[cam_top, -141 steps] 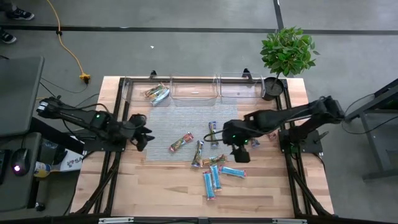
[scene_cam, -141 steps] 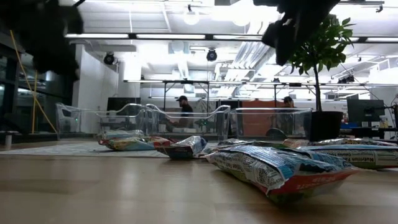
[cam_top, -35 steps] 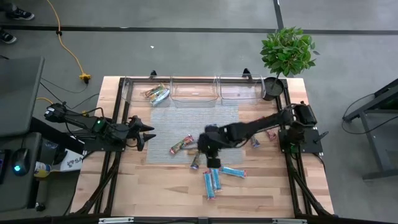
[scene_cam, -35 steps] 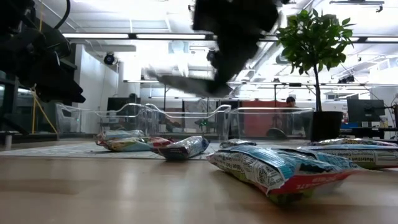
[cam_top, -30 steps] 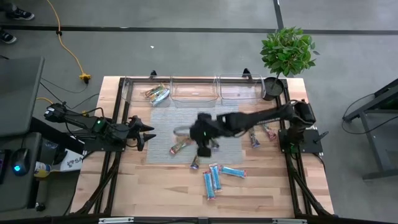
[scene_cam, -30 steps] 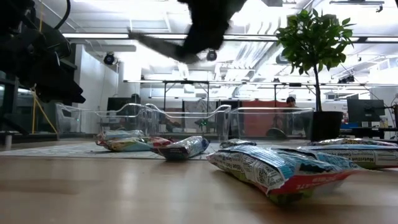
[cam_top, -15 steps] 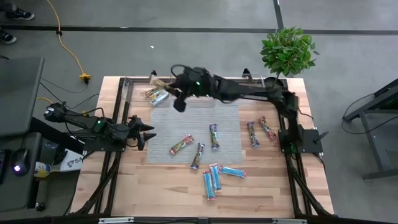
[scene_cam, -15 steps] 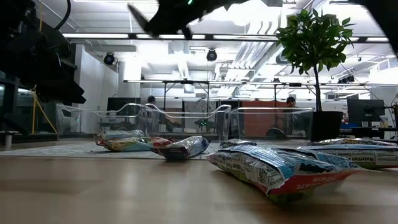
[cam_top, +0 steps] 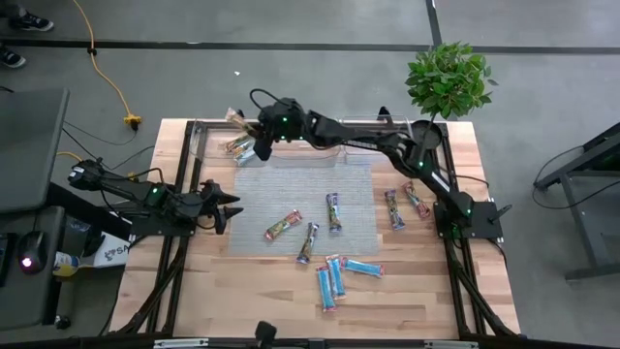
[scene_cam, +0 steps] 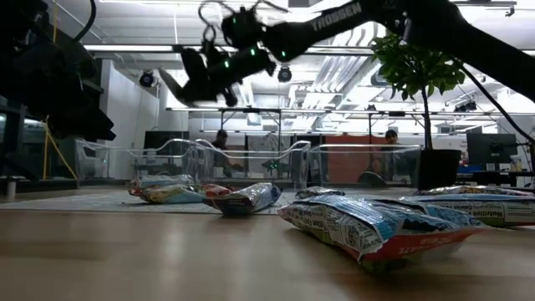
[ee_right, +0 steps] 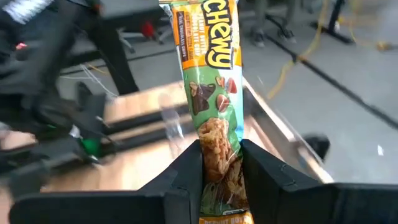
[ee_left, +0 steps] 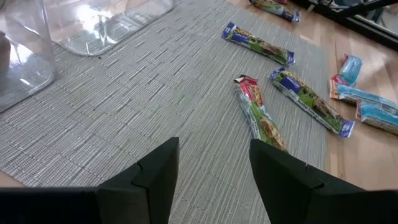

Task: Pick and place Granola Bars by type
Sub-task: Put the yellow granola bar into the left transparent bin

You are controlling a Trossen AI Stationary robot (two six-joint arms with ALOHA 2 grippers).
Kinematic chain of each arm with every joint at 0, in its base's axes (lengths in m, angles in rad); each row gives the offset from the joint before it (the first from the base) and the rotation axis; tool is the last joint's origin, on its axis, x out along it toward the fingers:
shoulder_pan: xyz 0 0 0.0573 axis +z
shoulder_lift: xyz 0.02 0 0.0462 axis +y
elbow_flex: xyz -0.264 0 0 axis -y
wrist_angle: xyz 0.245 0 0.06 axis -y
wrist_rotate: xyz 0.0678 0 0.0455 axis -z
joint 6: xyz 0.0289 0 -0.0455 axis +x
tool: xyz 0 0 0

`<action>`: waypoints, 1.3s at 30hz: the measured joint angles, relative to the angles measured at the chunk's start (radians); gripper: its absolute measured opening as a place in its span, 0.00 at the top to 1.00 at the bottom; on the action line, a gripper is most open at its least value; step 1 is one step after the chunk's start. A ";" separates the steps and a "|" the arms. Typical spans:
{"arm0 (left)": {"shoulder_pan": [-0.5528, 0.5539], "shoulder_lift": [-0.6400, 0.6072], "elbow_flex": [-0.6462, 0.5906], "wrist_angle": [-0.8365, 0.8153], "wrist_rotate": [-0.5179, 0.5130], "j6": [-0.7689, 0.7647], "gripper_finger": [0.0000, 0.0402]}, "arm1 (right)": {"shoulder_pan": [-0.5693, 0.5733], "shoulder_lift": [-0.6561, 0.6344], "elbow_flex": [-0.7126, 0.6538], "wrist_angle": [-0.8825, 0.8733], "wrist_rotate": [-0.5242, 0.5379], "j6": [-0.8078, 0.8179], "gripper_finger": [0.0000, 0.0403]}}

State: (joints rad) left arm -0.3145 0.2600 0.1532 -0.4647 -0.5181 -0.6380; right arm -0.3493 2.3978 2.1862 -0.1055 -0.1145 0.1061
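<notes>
The right gripper (ee_right: 219, 163) is clamped on a tan-green Chewy granola bar (ee_right: 214, 106), hanging over the leftmost clear bin (cam_top: 221, 145), where matching bars (cam_top: 242, 147) already lie. To do this well, centre over the bin and go low before letting go. The left gripper (ee_left: 211, 167) waits beside the woven mat (cam_top: 291, 184), jaws apart and empty.

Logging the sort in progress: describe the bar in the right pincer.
The granola bar is a glossy wrapped "Chewy" bar, orange at one end, green lower down with pictured granola. The right pincer clamps one end between its dark fingers, the rest sticking out beyond them. It hangs above the leftmost clear bin, touching nothing else.
</notes>
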 joint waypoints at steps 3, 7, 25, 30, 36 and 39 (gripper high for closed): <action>0.000 0.000 0.000 0.000 -0.010 -0.003 0.52 | -0.021 0.000 -0.057 0.029 -0.035 0.028 0.79; 0.000 0.000 0.000 0.000 -0.012 -0.003 0.52 | -0.027 0.000 -0.110 0.147 -0.072 0.077 0.79; 0.000 0.000 0.000 -0.001 -0.014 -0.021 0.52 | -0.011 0.008 -0.129 0.225 -0.066 0.064 0.62; 0.000 0.000 0.000 -0.001 -0.014 -0.022 0.52 | -0.008 0.020 -0.129 0.221 -0.070 0.094 0.50; 0.000 0.000 0.000 -0.001 -0.014 -0.022 0.52 | 0.018 0.007 -0.129 0.191 -0.190 0.074 0.47; 0.000 0.000 0.000 -0.001 -0.013 -0.024 0.52 | 0.044 -0.045 -0.129 0.068 -0.262 -0.021 0.46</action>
State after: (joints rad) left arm -0.3145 0.2600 0.1532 -0.4656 -0.5316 -0.6625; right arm -0.3055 2.3523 2.0571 -0.0374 -0.3762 0.0855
